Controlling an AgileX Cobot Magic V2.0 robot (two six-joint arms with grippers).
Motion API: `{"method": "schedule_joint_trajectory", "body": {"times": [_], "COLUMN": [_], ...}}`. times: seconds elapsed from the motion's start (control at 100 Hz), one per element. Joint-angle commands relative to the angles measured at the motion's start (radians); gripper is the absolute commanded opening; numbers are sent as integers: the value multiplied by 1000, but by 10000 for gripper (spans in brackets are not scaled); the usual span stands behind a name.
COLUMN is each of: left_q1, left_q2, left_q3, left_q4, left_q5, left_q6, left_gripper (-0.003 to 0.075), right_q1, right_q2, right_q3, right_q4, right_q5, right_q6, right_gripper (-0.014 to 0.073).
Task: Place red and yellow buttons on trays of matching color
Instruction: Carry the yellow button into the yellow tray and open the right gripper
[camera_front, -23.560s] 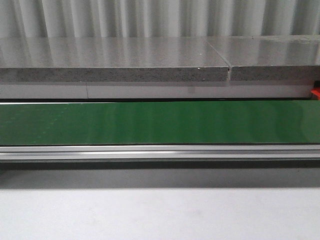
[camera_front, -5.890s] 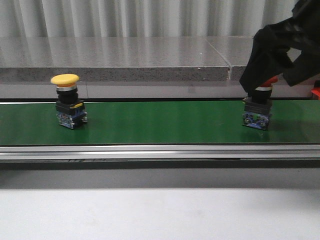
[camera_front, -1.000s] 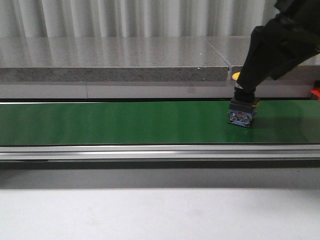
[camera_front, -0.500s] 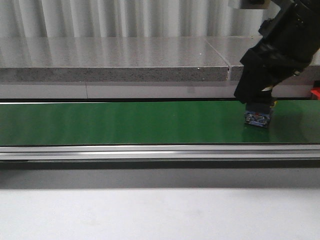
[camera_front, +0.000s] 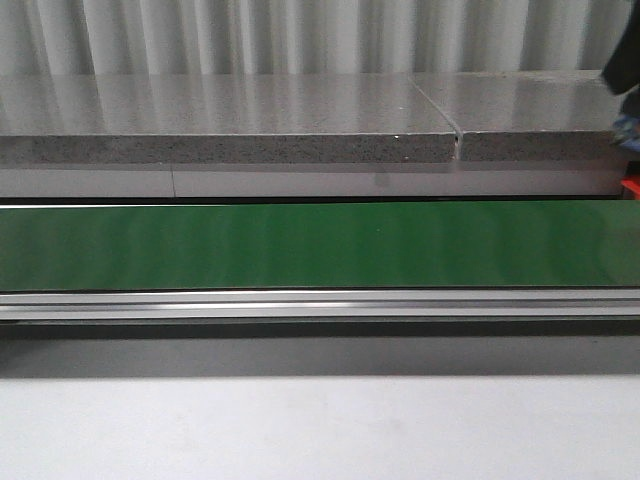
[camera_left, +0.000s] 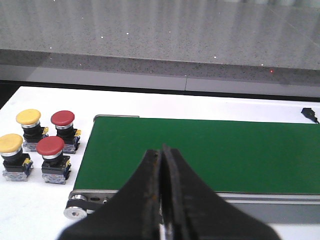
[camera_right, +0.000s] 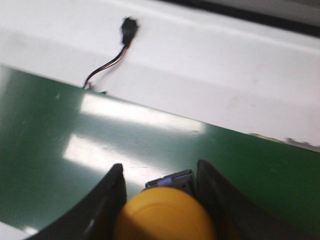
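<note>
Clamping a yellow button (camera_right: 164, 214) between its fingers, the right gripper (camera_right: 162, 200) hangs above the green conveyor belt (camera_right: 60, 145). The left gripper (camera_left: 162, 165) is pressed together over the belt's end, beside four spare buttons (camera_left: 37, 145) on the white tabletop (camera_left: 30, 215).

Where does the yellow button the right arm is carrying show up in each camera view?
Front view: only a sliver of the arm and the button's base shows at the right edge; its yellow cap is out of frame.
Left wrist view: not in it; the buttons there stand on the table beside the belt.
Right wrist view: the yellow button sits between the jaws.
Shared landmark: the green belt.
</note>
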Motion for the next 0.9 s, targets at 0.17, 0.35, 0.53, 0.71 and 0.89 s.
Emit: {"method": "schedule_joint_trajectory", "body": {"times": [0.17, 0.35, 0.53, 0.71, 0.89], "left_q1": [-6, -6, -6, -6, -6], "left_q2": [9, 9, 9, 9, 9], "left_q3": [-26, -26, -26, -26, -26], "left_q4": [-11, -11, -11, -11, -11], "left_q5": [-82, -82, -82, -82, -82], "left_q6": [0, 0, 0, 0, 0], "left_gripper": [-21, -21, -21, -21, -21], "right_q1": [-306, -538, -677, -726, -764], "right_q2": [-129, -118, -84, 4, 115], "right_q3": [-25, -15, 28, 53, 53], "right_q4": [25, 26, 26, 26, 33], "right_q5": [-18, -62, -175, -224, -242], "right_q6": [112, 152, 251, 251, 251], "right_gripper": [66, 66, 66, 66, 66]}}
